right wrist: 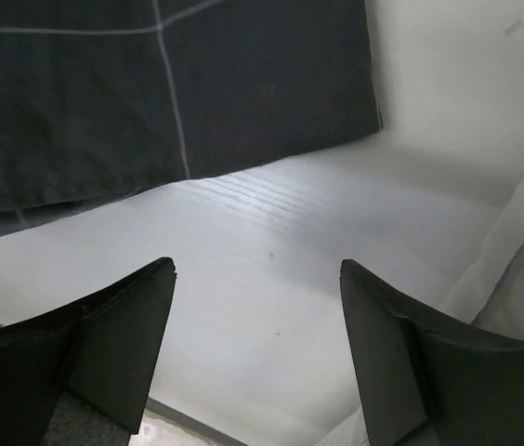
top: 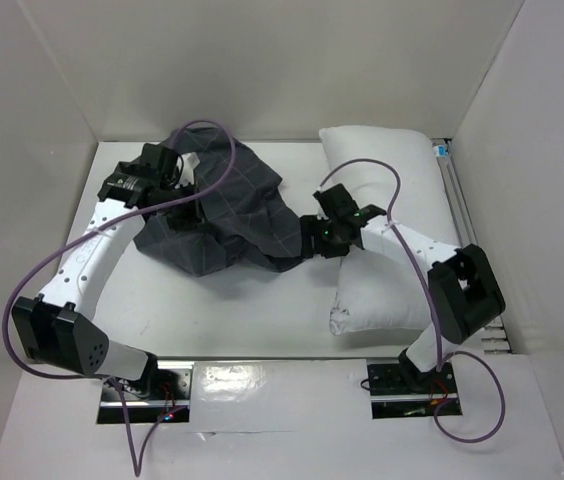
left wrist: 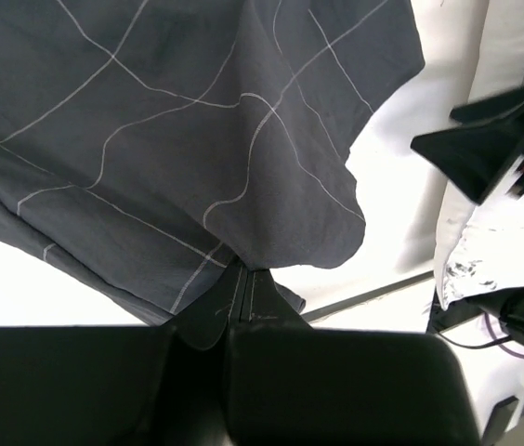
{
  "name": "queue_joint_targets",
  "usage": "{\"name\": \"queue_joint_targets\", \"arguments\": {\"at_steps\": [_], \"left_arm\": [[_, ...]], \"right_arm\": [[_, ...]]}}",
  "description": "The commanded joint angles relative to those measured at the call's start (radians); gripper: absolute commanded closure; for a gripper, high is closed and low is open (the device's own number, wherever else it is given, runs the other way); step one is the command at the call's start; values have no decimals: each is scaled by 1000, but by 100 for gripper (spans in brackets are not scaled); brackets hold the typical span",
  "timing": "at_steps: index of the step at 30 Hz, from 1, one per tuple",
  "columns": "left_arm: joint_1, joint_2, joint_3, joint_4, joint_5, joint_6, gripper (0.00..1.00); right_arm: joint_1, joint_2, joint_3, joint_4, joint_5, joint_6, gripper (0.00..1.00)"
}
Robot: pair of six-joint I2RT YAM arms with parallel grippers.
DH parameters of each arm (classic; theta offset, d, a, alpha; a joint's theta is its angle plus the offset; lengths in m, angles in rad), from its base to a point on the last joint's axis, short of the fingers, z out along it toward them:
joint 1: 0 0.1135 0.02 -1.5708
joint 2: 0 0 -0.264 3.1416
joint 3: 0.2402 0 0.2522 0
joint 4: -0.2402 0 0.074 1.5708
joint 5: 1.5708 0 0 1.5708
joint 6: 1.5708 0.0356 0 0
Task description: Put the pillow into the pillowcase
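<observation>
Pillow (top: pixel 387 175): plump, white, rectangular fabric; was laid along the desk's right edge, uncased.
Pillowcase (top: pixel 252 215): charcoal grid-lined fabric; was bunched toward the far-left corner.
Left gripper (left wrist: pixel 243 283): was pinched tight on the pillowcase.
Right gripper (right wrist: pixel 257 269): was spread wide and empty; the free hem would best be seized to open the mouth.

Bright, even light is falling from overhead, washing out the white table (top: pixel 262 320) and walls (top: pixel 52 80). Glare is streaking the table's near edge. The pillowcase (top: pixel 247 225) is casting only a soft shadow. My right fingers (right wrist: pixel 123 344) are showing dark and soft-edged up close, and smearing with blur in my left wrist view.
</observation>
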Motion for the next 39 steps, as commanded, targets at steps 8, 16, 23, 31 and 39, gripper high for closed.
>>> {"name": "queue_joint_targets", "arguments": {"at_steps": [8,16,23,31,39], "left_arm": [[40,10,33,-3,62,36,100],[40,10,33,-3,80,36,100],[40,0,24,-3,91,36,100],[40,-10,13,6,102,36,100],[40,-10,13,15,102,36,100]], "right_arm": [[61,5,-26,157,37,165,12],[22,-94,-320,691,-200,741,9],[32,-11,-280,782,-182,879,9],[64,83,-185,735,-161,890,14],[117,-15,-196,600,-24,852,11]]}}
